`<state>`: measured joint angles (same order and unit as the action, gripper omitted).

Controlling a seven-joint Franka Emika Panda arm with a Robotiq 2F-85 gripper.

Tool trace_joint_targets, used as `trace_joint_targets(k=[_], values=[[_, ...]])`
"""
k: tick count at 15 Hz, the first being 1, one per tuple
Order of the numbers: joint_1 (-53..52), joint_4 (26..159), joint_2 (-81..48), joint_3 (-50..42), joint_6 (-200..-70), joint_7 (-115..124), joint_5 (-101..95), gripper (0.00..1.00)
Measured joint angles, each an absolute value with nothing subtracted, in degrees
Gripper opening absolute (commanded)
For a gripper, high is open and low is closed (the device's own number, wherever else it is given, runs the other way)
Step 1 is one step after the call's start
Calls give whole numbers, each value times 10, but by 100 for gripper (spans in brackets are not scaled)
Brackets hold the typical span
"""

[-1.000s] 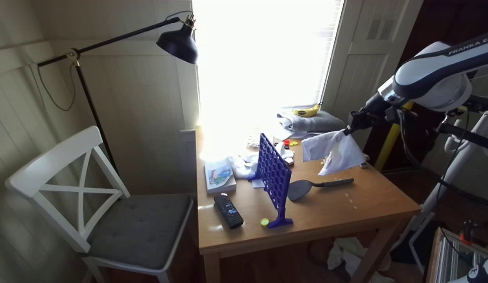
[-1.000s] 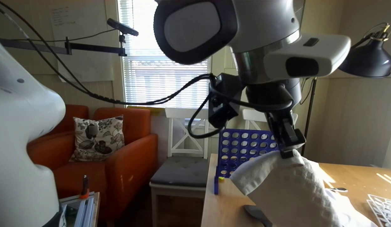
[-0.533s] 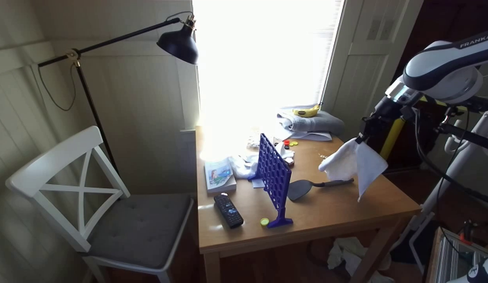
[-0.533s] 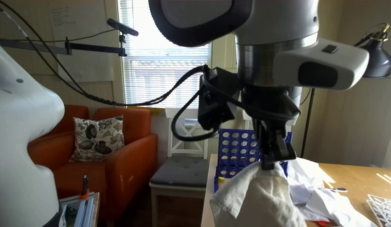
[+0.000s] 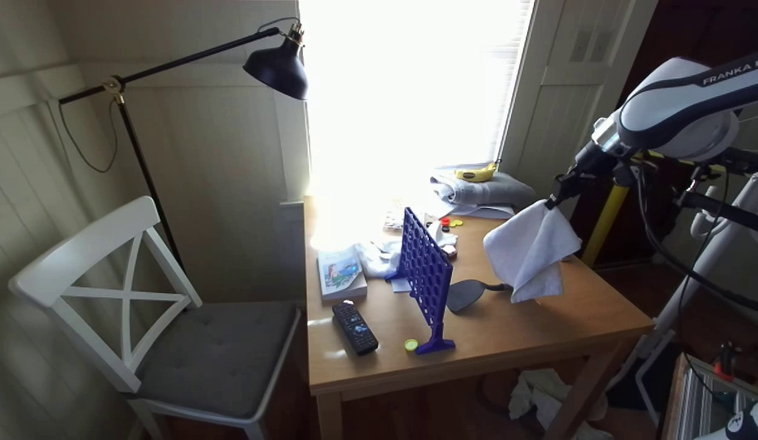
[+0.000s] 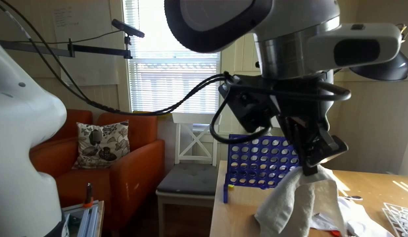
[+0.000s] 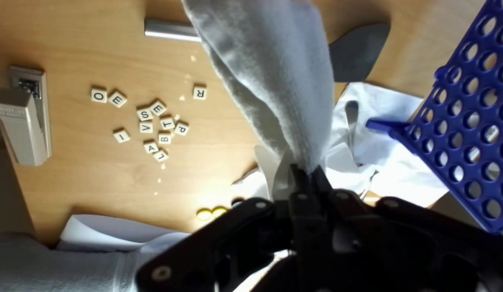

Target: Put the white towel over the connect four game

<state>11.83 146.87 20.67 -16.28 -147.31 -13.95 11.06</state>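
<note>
White towel (image 5: 531, 253) between clamped fingers (image 6: 310, 170), over the table (image 5: 507, 335), apart from the blue connect four game (image 5: 425, 269).

You're in a home: see the armchair (image 6: 98, 179), pillow (image 6: 103, 144), lamp (image 5: 278, 67), and chair (image 5: 214, 354) by the table (image 5: 495, 336) edge.

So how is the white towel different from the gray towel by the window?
The white towel hangs from the pincer, while the gray towel lies folded on papers. The white towel is pale; the gray towel is darker. Nothing sits on the white towel, but the gray towel has a yellow banana-shaped thing on top. Both are cloth.
</note>
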Motion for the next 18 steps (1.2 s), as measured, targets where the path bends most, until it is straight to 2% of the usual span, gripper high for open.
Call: trace_joint_targets(k=[1, 10, 18], values=[[119, 1471, 203, -159, -1480, -129, 104, 4], [108, 1468, 169, -147, -1485, -120, 106, 1], [-10, 1340, 177, -90, -1493, -99, 165, 1]])
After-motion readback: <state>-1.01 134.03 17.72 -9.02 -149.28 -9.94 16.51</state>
